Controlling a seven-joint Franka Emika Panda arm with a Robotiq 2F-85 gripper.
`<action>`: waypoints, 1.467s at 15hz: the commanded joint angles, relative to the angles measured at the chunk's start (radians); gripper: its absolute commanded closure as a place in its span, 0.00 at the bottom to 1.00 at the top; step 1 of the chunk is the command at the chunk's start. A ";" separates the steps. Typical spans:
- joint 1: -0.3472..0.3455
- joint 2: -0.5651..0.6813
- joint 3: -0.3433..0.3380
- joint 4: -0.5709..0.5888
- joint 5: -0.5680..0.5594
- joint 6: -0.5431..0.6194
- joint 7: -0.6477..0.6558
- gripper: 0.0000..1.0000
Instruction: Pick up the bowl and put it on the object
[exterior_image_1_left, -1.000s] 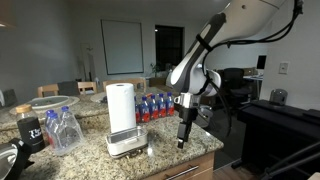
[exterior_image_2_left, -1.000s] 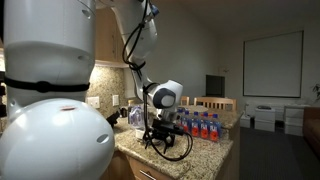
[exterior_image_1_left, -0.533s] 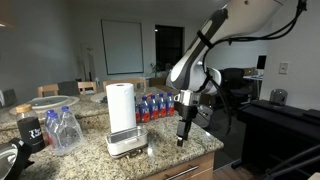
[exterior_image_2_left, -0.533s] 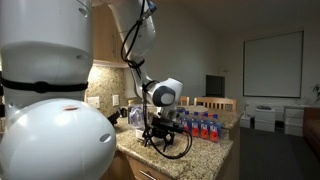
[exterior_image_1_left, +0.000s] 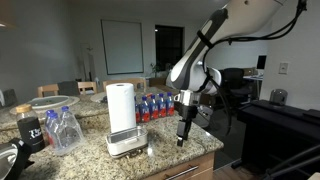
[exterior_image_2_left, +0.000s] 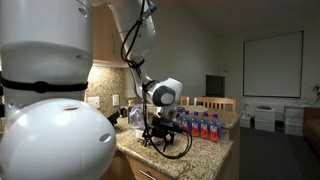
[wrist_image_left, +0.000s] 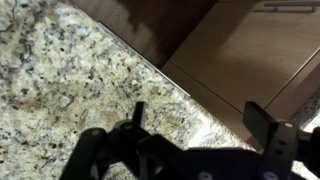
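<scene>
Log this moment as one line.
gripper: open, empty, above counter edge | bowl: on counter by paper towel roll, untouched | phase: pre-grasp

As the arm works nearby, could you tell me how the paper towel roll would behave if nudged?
The paper towel roll stands tall and narrow, so it would probably tip easily. Being paper, it is likely light and squashy.

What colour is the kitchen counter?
Speckled beige, grey and brown stone; the counter shows best in the wrist view.
</scene>
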 joint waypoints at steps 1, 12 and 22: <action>0.074 0.000 -0.074 0.001 0.002 -0.002 -0.001 0.00; 0.074 -0.001 -0.074 0.001 0.002 -0.002 -0.001 0.00; 0.164 -0.061 -0.141 -0.006 -0.003 0.059 0.237 0.00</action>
